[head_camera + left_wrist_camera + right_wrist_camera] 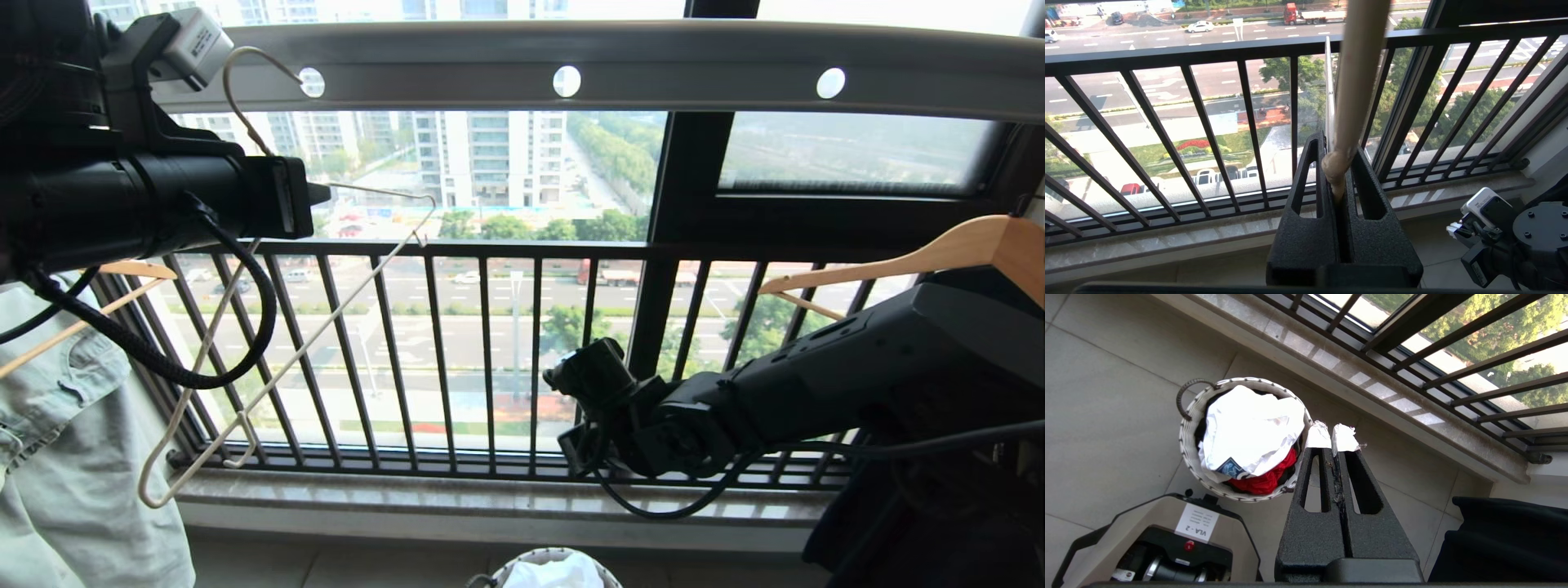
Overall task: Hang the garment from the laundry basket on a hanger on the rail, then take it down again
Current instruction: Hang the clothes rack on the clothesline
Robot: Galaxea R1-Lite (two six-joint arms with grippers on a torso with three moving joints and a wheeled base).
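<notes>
So the garment (1249,437) is sat crumpled on top of the laundry basket (1188,445) down on the floor, with a red cloth (1265,479) tucked under it. The garment isn't hung yet.

The hanger (286,359) is gripped near its neck by the left claw (1337,179), whose fingers are clamped together on the wire, and the hook (245,82) is seen right at a hole in the rail (694,57). Whether it is actually threaded through can't be told. The hanger is tilted quite a bit, lower end down by the black railing (490,351).

The right claw (1333,439) is pressed shut on nothing, held above the floor just beside the basket.

What could go wrong, as a guess: if the hanger is pulled off at that tilt, the hook could be snagged on the hole, or the wire could be twisted in the grip since it's so thin. The lower end could also get caught between the railing bars. And when the shirt is grabbed, the red cloth could easily be dragged out with it.
</notes>
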